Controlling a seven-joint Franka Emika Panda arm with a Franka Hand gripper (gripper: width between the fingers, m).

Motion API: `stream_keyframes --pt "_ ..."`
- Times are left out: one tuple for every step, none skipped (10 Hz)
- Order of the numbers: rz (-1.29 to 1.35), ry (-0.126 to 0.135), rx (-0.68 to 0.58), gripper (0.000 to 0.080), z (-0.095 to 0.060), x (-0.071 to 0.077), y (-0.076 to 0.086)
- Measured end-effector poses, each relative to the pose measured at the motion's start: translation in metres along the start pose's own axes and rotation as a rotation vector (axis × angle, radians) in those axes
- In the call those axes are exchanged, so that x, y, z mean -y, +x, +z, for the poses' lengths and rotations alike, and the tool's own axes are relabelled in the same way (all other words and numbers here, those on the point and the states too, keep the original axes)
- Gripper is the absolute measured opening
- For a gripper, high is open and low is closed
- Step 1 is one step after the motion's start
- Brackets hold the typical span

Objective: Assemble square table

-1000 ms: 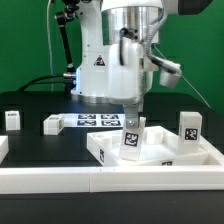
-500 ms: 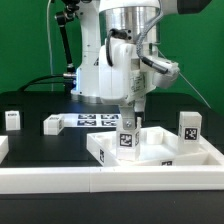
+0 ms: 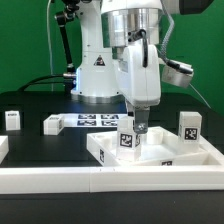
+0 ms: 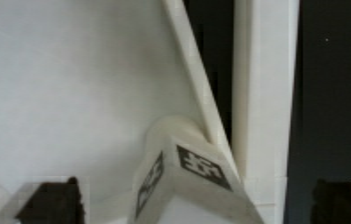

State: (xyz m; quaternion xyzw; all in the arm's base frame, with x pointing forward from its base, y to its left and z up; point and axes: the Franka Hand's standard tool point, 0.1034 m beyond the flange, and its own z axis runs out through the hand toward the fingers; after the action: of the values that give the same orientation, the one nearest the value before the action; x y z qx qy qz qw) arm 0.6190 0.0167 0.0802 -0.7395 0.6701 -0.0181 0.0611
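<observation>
From the exterior view, the big white square plastic slab lies near the front, with a small white tagged leg standing in it under the gripper. From the wrist view, the dark fingertips are wide apart — gripping nothing. A finger brushing the leg could knock it over — it may be loose.

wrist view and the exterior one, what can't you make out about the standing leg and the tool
- Leg base: in the exterior view, the square table's rim hides where it meets the slab.
- Leg's tag: in the wrist view it is seen steeply and blurred, so it is unreadable.
- Tool: the wrist view's edge cuts off all but the fingertips.
</observation>
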Motion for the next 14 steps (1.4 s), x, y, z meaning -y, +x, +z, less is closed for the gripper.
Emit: stream_keyframes --pt "-0.092 0.0 0.0 0.0649 0.0 0.0 0.0001" --pt "-0.171 -0.003 0.001 0.0649 0.0 -0.0004 0.0001" --pt "-0.274 -0.016 0.004 0.0649 -0.0005 -0.0009 0.0003" --pt "-0.385 -0.015 0.004 0.0649 -0.0013 0.0 0.0017" --pt "-0.462 -0.015 0.004 0.0649 -0.0012 -0.0001 0.0028" --pt "-0.516 -0.015 0.004 0.0649 -0.0009 -0.0003 0.0031" --pt "-0.612 -0.015 0.004 0.0649 -0.0007 -0.0004 0.0046" --pt "-0.711 -0.016 0.004 0.0649 -0.0003 -0.0008 0.0068" --pt "-0.756 -0.016 0.004 0.0649 -0.0002 -0.001 0.0073" --pt "-0.846 -0.019 0.002 0.0649 -0.0002 -0.001 0.0074" --pt "-0.938 -0.024 -0.001 0.0649 -0.0002 -0.0012 0.0077" --pt "-0.994 -0.027 -0.003 0.0649 -0.0002 -0.0013 0.0081" --pt "-1.049 -0.031 -0.005 0.062 -0.0002 -0.0014 0.0085" --pt "-1.028 -0.03 -0.005 0.0447 -0.0002 -0.0014 0.0085"
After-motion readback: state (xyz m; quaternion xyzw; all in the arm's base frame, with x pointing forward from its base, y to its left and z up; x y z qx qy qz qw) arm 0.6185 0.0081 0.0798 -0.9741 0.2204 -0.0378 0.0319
